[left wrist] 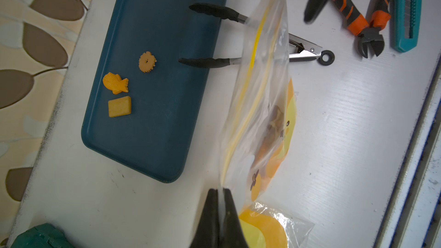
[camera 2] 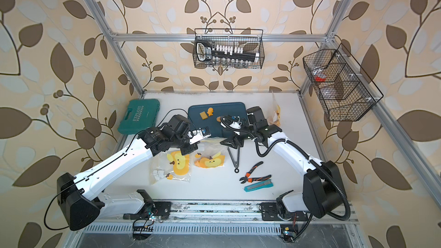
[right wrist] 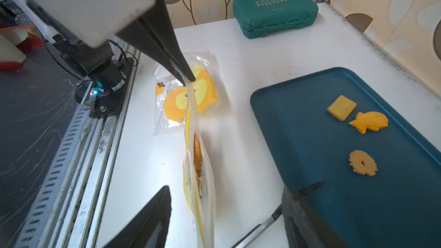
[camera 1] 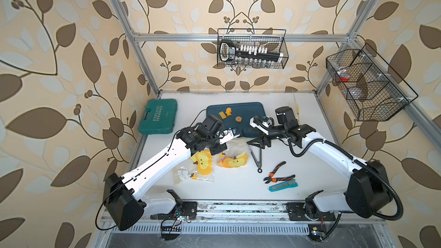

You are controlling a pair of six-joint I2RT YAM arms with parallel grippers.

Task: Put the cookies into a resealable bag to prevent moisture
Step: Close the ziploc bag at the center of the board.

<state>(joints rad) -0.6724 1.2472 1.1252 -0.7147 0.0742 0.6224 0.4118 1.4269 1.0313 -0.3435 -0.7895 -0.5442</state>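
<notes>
One fish cookie [left wrist: 115,83], one flower cookie [left wrist: 147,62] and one square cookie [left wrist: 119,106] are lying on one blue tray [left wrist: 157,120] beyond both pincers. The left pincer [left wrist: 220,190] is clamping a corner of one duck-print resealable bag [left wrist: 260,79], holding it on edge; several cookies [right wrist: 197,156] are sitting inside. The right pincer [right wrist: 226,192] is gaping wide, straddling the bag's other end without touching. One spare bag [right wrist: 186,99] is lying flat beside the left pincer.

I work in a lab cell dressed as a home. An aluminium frame [camera 1: 179,37] boxes in my white surface [camera 1: 238,187] and leaf-print wallpaper [camera 1: 59,67] lines the walls. A wire basket [camera 1: 283,53] hangs at twelve o'clock and a mesh basket [camera 1: 381,106] at two. A green tool case [camera 1: 158,116] sits at ten, with cutters [camera 1: 278,174] and a utility knife [camera 1: 284,186] at four.
</notes>
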